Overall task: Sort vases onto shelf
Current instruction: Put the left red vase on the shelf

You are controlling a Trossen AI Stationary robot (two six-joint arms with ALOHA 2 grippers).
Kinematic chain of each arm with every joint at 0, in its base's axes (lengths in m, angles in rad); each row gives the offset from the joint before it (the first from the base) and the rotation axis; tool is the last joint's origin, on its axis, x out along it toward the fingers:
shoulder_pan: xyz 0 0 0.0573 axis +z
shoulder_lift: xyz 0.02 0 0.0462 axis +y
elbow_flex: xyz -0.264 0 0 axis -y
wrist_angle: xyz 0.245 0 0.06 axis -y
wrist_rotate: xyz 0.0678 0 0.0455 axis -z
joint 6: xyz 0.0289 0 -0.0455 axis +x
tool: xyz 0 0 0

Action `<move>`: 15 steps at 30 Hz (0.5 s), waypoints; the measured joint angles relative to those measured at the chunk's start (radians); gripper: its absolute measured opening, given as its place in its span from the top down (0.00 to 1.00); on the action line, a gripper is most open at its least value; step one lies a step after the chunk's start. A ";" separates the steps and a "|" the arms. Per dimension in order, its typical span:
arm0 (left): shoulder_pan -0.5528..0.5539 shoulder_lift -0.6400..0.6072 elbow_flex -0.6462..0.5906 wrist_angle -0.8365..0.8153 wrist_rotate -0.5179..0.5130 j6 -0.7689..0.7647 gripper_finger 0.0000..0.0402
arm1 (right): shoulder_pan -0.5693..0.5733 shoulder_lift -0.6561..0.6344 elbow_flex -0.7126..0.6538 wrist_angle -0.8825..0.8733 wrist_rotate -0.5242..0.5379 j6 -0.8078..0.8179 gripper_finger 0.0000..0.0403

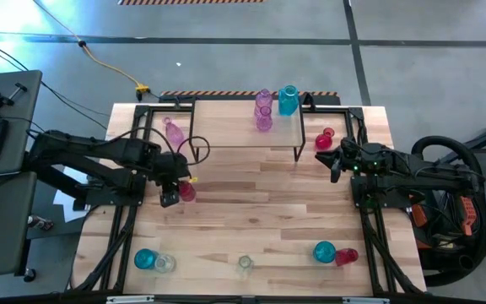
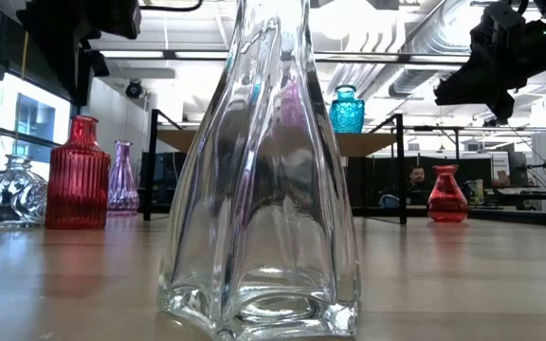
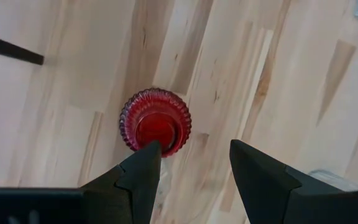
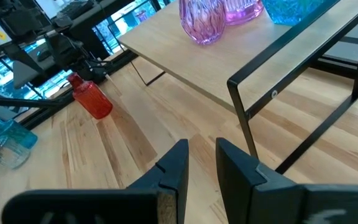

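The red ribbed vase stands upright on the table, straight below the left gripper, which hangs over it pointing down. In the left wrist view I look right down its mouth: its long axis runs vertically, in line with the gripper's own approach. The vase sits slightly off to 1 side, nearer 1 finger than the other, so I judge a small sideways shift is needed before descending. The left gripper's fingers stand well apart and hold nothing. This arm is clearly the nearer 1.

Farther off, the right gripper hovers beside the shelf, near its right end, fingers nearly together and empty. On the shelf, 2 pink-purple vases and a teal vase stand grouped.
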 joint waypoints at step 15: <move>0.000 0.167 0.006 0.010 -0.037 0.039 0.54 | 0.000 0.000 0.000 -0.014 0.000 0.000 0.85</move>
